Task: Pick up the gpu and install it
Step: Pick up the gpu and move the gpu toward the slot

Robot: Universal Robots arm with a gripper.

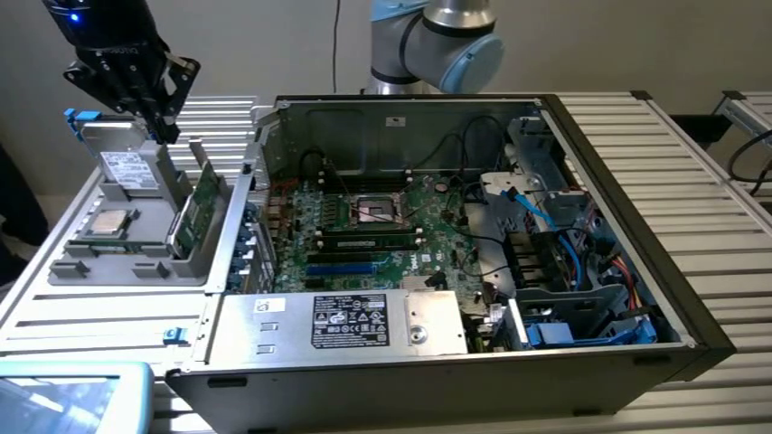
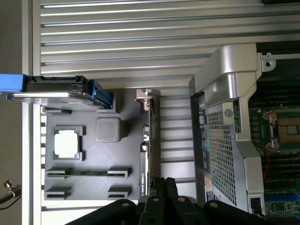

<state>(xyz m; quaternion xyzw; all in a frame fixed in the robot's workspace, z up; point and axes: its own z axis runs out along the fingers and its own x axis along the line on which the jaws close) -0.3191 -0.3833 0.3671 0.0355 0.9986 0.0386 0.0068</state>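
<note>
My gripper hangs at about ten o'clock in the exterior view, its fingers pressed together and pinching nothing that I can make out. In the wrist view the fingertips sit over one end of the gpu, which I see edge-on. I judge there is a gap between them, not contact.

The gpu stands on its long edge in the grey parts tray, green face showing. The tray lies at nine o'clock from the open computer case, just beside it on the slatted table. In the same tray the hard drive stands upright at eleven o'clock from the gpu, and the processor chip lies flat at nine o'clock.

Inside the case the motherboard is exposed. By my reading, no part of the task is done: the gpu is neither lifted nor installed.
</note>
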